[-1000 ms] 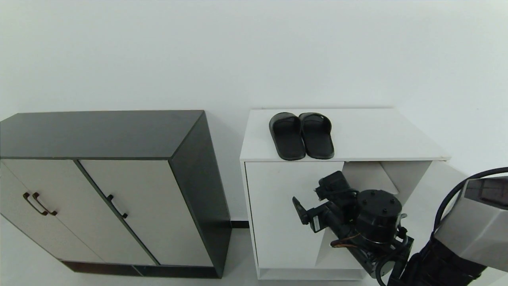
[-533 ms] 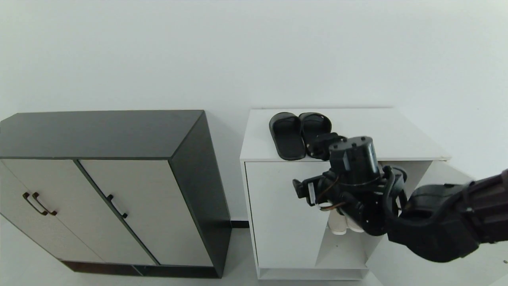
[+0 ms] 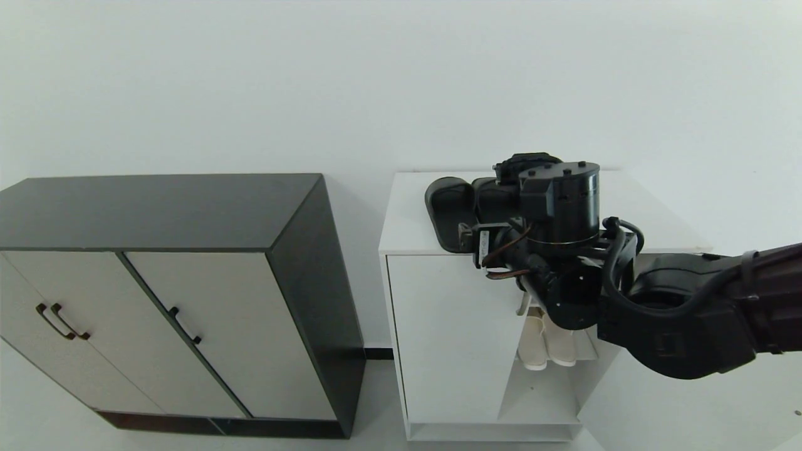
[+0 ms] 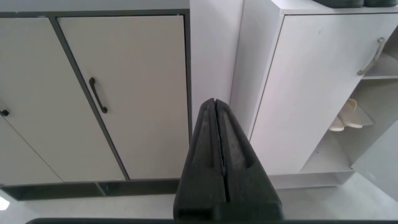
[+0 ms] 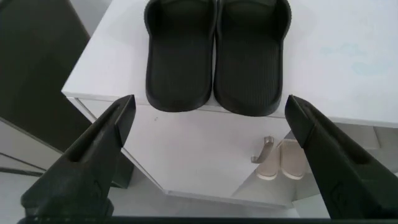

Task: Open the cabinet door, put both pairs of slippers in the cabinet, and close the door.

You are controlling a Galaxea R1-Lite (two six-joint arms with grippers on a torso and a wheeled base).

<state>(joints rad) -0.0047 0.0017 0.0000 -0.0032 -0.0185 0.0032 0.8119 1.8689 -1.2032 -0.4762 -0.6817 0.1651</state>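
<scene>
A pair of black slippers [image 3: 448, 213] [image 5: 214, 56] lies side by side on top of the white cabinet [image 3: 451, 338]. The cabinet's right half stands open, and a pair of white slippers [image 3: 548, 344] [image 4: 348, 115] [image 5: 280, 163] rests on a shelf inside. My right arm [image 3: 557, 200] is raised in front of the cabinet top, covering part of the black pair. My right gripper [image 5: 211, 102] is open wide, just short of the heels of the black slippers, with one finger out to each side of the pair. My left gripper [image 4: 215, 102] is shut and empty, held low facing both cabinets.
A dark cabinet [image 3: 156, 213] [image 4: 124, 93] with pale closed doors and dark handles stands left of the white one, a narrow gap between them. The white cabinet's closed left door has a metal handle [image 4: 371, 56] [image 5: 267, 149]. A plain wall is behind.
My right arm has risen from in front of the cabinet's open half to the level of its top and moved in toward the black slippers. The left gripper's state is unchanged.
</scene>
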